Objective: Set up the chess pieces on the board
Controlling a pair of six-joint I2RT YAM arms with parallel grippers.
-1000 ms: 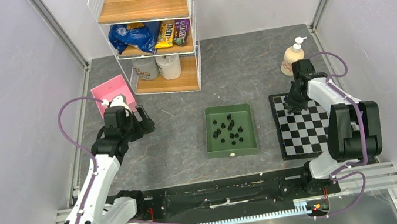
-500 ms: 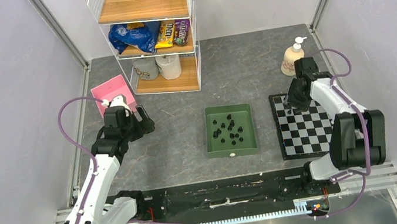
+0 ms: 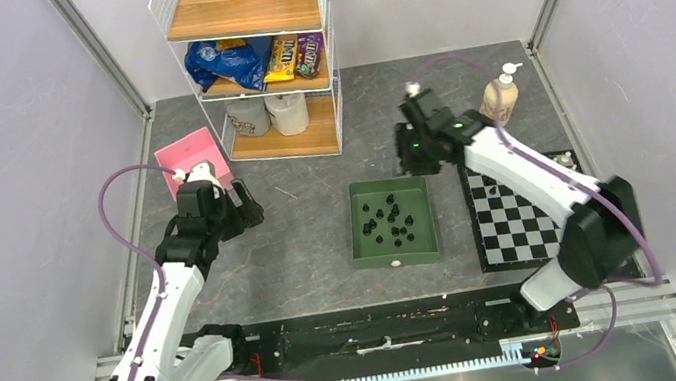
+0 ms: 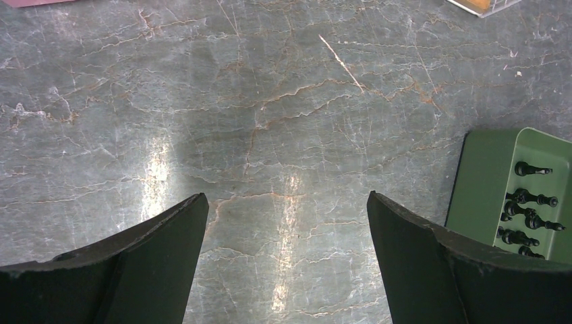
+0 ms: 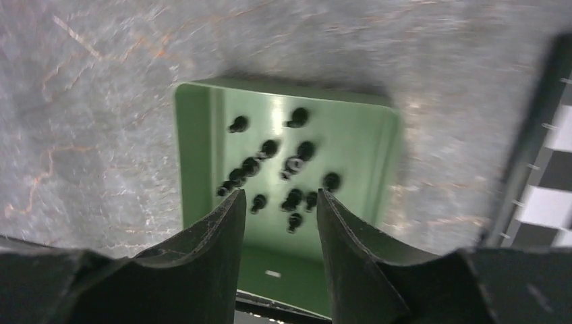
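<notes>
Leftward, your left hand (image 4: 287,199) hung spread and empty over the desk (image 4: 270,101). The chess pieces (image 3: 389,223) lay clustered in the green tray (image 3: 358,233); your right hand (image 5: 280,194) hovered above, jaws parted, holding nothing. Best plan was to straddle one outlying piece squarely; the board (image 3: 520,214) lay beside the tray, rightward.

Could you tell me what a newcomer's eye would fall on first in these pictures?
Most likely the green tray in the middle of the table, with a scatter of small black chess pieces lying in it. Next comes the black-and-white checkered board just to its right. The right gripper hovers open and empty near the tray's far end.
</notes>
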